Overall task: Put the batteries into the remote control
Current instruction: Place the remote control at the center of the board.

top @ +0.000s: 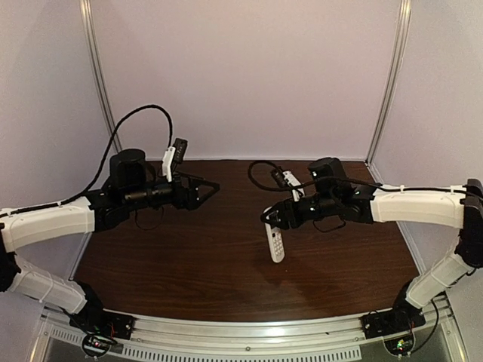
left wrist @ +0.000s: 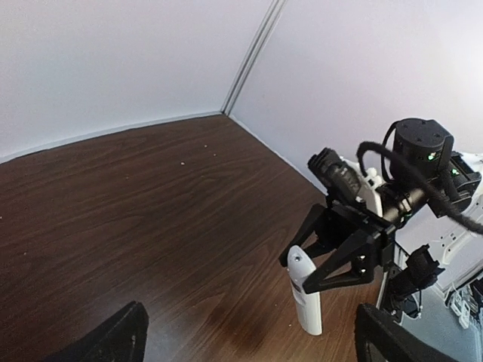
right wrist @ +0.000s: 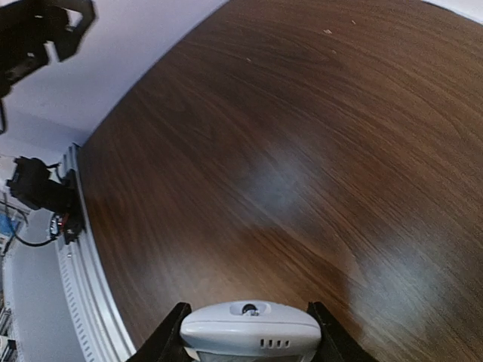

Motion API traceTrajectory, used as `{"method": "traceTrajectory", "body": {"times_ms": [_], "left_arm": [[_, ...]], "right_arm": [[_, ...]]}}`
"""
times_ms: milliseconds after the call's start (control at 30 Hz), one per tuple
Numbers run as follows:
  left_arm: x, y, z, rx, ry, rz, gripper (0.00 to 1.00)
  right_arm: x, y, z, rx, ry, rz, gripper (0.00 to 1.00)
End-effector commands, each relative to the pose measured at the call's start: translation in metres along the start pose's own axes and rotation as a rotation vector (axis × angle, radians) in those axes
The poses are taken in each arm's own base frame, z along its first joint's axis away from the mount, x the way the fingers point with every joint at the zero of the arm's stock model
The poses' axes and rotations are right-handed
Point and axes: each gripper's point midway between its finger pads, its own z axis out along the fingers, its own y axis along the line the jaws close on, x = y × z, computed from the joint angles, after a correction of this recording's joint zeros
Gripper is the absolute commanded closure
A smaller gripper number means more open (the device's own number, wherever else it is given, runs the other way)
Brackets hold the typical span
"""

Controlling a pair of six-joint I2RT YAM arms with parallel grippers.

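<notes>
Left gripper [top: 207,191]: jaws wide apart, empty, over the table [top: 189,260] | Right gripper [top: 273,219]: clamped on one end of the white remote control [top: 277,246], which hangs downward

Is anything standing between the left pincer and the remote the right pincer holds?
Nothing visible. The left pincer is open, the remote hangs in the right pincer, and only open space above the table separates them.

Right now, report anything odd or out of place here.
The white remote control hangs upright from the right gripper, gripped by its top end. The left gripper stands open and empty. No batteries show in any view.
</notes>
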Motion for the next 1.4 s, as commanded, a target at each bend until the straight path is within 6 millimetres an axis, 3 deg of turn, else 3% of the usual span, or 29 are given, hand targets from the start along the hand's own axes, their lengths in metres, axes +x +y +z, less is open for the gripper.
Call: {"method": "traceTrajectory", "body": {"times_ms": [0, 167, 367, 700, 1067, 1367], "left_arm": [[0.016, 0.022, -0.004, -0.102, 0.03, -0.035, 0.02], [0.026, 0.029, -0.002, -0.126, 0.056, -0.042, 0.03], [0.042, 0.05, -0.004, -0.226, 0.106, -0.052, 0.03], [0.058, 0.069, -0.011, -0.317, 0.133, -0.043, 0.03], [0.077, 0.085, -0.014, -0.368, 0.191, -0.058, 0.03], [0.067, 0.087, -0.014, -0.383, 0.191, -0.057, 0.03]], "right_arm": [[0.026, -0.056, 0.013, 0.271, 0.166, -0.003, 0.97], [0.035, -0.086, 0.026, 0.405, 0.305, -0.04, 0.97], [0.066, -0.12, 0.042, 0.522, 0.472, -0.056, 0.96], [0.097, -0.135, 0.068, 0.513, 0.588, -0.03, 0.93], [0.103, -0.139, 0.075, 0.53, 0.609, -0.024, 0.57], [0.092, -0.131, 0.076, 0.507, 0.574, -0.024, 0.26]]}}
